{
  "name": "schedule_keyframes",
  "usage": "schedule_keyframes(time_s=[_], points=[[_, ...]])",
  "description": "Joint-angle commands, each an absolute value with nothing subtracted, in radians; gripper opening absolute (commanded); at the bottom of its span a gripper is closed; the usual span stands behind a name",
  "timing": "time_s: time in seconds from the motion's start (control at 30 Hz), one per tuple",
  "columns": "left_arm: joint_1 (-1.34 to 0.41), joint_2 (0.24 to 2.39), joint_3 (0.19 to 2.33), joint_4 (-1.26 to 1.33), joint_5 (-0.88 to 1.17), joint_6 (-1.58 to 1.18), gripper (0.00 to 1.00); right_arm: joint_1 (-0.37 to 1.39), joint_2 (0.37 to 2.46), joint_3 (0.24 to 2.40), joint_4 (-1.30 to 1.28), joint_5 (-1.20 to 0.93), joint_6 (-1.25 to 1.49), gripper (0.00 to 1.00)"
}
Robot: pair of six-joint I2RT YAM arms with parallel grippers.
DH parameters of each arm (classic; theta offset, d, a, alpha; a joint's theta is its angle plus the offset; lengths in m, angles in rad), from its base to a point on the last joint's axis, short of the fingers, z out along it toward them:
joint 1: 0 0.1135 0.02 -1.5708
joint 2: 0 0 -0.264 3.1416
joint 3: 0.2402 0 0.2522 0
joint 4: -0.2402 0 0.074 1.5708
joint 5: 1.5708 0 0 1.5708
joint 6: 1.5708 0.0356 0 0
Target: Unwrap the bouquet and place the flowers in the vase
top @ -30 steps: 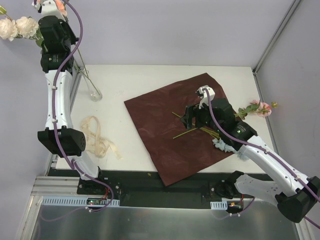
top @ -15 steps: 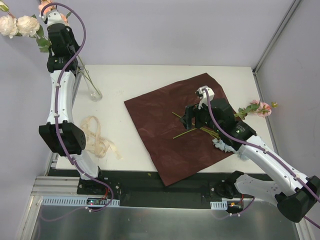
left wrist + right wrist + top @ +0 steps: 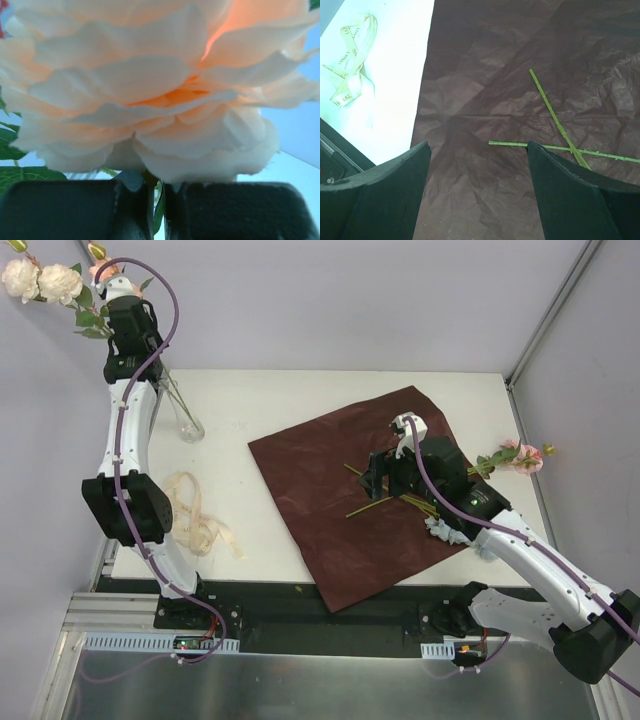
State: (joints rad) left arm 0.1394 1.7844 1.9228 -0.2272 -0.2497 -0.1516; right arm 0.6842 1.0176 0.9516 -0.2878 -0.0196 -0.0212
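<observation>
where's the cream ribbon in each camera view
Top external: ribbon on the white table, left of the wrapping paper.
Left wrist: not in it; a cream bloom fills the view.
Right wrist: ribbon at upper left.
Shared landmark: the wrapping paper's left edge, beside the ribbon in both.

Colours that I see
The bloom [image 3: 150, 90] is cream with an orange heart; the paper [image 3: 485, 75] dark red; stems [image 3: 552, 112] green; ribbon [image 3: 350, 80] cream with printed letters; my fingers [image 3: 375, 190] black.
</observation>
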Motion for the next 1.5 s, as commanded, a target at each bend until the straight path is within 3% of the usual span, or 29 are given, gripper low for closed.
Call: schedule_keyframes(time_s=[0.0,0.17,0.2,0.3,0.43,0.7,0.93,1.07,1.17,1.33,1.47], points=[[0.149,1.792,1.901,-0.196,-0.314,-0.166,0.04,0.681,1.015,0.946,-0.256,-0.038,-0.003,0.8],[0.15,1.786,1.878,-0.195,-0.299,-0.147,0.27,0.681,1.019,0.946,-0.256,-0.043,-0.003,0.8],[0.15,1.783,1.87,-0.195,-0.287,-0.146,0.4,0.681,1.02,0.946,-0.255,-0.044,-0.003,0.8],[0.15,1.763,1.856,-0.196,-0.267,-0.137,0.56,0.683,1.026,0.951,-0.255,-0.051,-0.003,0.8],[0.15,1.68,1.796,-0.195,-0.249,-0.152,0.73,0.683,1.04,0.962,-0.265,-0.06,0.044,0.8],[0.152,1.468,1.593,-0.198,-0.104,-0.241,0.84,0.681,1.106,1.003,-0.334,-0.034,0.147,0.8],[0.15,1.323,1.546,-0.212,0.127,-0.291,0.92,0.654,1.158,1.029,-0.412,0.046,0.325,0.8],[0.15,1.237,1.491,-0.218,0.25,-0.366,0.93,0.566,1.206,1.031,-0.471,0.022,0.461,0.8],[0.15,1.169,1.419,-0.219,0.444,-0.449,0.93,0.418,1.253,0.977,-0.46,-0.134,0.581,0.79],[0.12,1.086,1.261,-0.207,0.746,-0.572,0.88,0.282,1.319,0.921,-0.468,-0.175,0.675,0.73],[-0.056,1.034,1.128,-0.206,0.749,-0.546,0.86,0.212,1.328,0.835,-0.466,-0.181,0.863,0.64]])
